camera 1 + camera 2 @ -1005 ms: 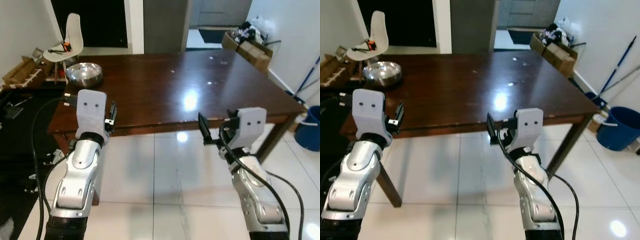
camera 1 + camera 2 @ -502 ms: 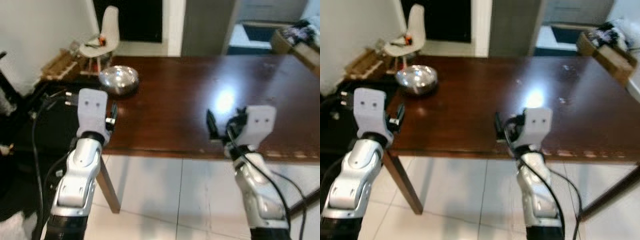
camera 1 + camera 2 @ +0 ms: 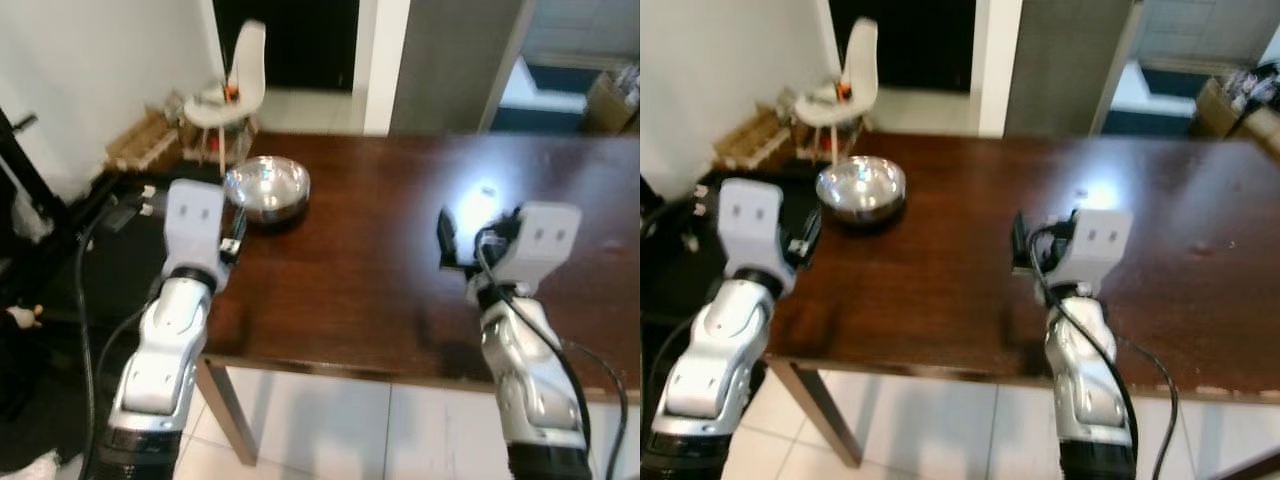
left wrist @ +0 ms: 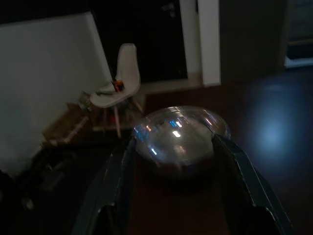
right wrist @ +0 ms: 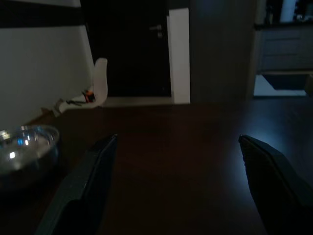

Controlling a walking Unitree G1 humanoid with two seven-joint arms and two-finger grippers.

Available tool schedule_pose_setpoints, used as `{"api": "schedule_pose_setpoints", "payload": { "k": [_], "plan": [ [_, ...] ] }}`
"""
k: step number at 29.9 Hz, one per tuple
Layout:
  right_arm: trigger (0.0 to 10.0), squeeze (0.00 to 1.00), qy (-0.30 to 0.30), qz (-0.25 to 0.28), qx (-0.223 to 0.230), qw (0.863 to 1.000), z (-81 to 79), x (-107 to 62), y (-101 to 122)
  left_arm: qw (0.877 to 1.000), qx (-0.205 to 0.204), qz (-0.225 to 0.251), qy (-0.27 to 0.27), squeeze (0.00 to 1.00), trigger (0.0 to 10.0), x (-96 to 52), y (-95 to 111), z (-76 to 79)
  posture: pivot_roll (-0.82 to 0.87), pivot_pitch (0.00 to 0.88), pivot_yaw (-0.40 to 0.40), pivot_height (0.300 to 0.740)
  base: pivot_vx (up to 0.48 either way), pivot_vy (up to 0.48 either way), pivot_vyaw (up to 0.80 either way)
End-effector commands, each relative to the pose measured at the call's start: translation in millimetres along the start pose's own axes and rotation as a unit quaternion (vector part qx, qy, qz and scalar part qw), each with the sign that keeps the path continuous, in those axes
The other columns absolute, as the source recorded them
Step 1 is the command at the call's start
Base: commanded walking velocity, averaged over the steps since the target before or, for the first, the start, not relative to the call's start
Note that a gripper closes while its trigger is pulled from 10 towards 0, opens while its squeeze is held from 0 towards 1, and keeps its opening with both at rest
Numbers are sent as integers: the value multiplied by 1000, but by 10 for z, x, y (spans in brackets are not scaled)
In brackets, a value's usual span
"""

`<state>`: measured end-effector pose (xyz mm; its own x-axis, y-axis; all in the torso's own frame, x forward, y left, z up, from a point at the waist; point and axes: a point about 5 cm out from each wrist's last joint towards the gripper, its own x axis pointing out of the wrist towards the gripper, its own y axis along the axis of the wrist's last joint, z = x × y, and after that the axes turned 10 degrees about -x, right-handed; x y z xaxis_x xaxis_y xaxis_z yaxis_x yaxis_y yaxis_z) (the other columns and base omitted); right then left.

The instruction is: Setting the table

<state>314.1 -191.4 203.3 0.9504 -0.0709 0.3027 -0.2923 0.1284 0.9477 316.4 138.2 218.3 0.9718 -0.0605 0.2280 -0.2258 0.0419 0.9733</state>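
Shiny round steel bowl (image 3: 266, 187) sits on dark brown wooden table (image 3: 400, 290) near its left end, just ahead of left gripper (image 4: 173, 147), fingers spread wide. Right gripper (image 5: 178, 161) also open, over table middle. Camera now closer vs 0.5 s ago. Bowl's contents can't be seen.

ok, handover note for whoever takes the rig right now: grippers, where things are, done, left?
Left gripper: open, empty, raised over the near left part of the table, lined up on the metal bowl and short of it.
Right gripper: open, empty, held over the near edge of the table at mid-width.
Metal bowl: upright near the table's far left corner, untouched. A white chair stands beyond that corner.
Done: the robot faces the table with both arms up. Nothing is laid out.
Left: probably reach the left gripper on to the bowl, grasp it and move it to its place.
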Motion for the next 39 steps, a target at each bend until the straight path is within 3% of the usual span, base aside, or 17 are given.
{"api": "schedule_pose_setpoints", "payload": {
  "k": [1,19,35,39],
  "plan": [
    [10000,0,4,-1,4,1000,-41,-11,-15,1000,4,-7,7,0,10000,-22,-39,-58,-17,0,98,740,480,0,0],
    [10000,0,6,-4,1,1000,-57,6,-41,1000,-10,-9,-16,0,10000,-21,-20,28,-8,0,96,740,462,0,0],
    [10000,0,18,-7,2,1000,-95,-2,-60,999,-2,-20,-27,0,10000,-43,12,-39,-3,0,101,740,0,0,0],
    [10000,0,21,-7,0,1000,-95,-4,-59,998,32,-34,-36,0,10000,-12,6,-39,-7,0,104,740,0,0,0]
  ]
}}
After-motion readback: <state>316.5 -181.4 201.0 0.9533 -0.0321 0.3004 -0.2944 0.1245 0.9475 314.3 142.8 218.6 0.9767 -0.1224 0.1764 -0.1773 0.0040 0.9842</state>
